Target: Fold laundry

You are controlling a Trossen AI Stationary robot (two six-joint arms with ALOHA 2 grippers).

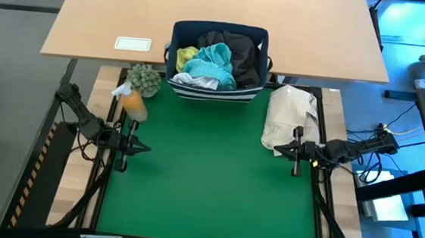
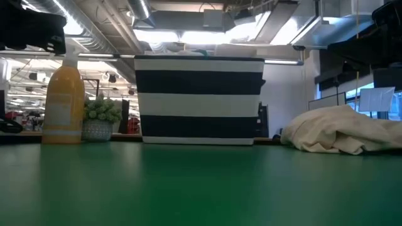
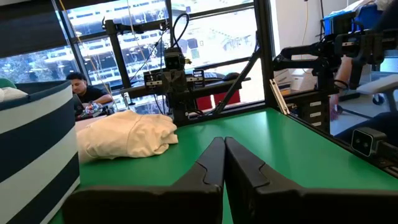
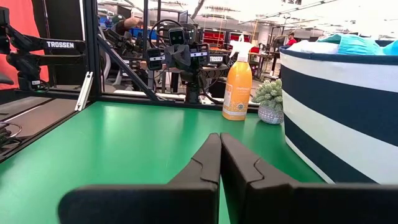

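Left tool — far from laundry

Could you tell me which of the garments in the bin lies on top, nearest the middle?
The turquoise garment: it sits uppermost in the bin, with the yellow-green shirt beside it and dark garments behind.

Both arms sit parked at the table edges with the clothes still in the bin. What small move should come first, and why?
Probably the left gripper should open and reach toward the striped bin. Both it and the right gripper are shut and hold nothing, the green mat has a cream cloth on it, and the laundry is still piled in the bin, so nothing in there can be folded until a piece comes out.
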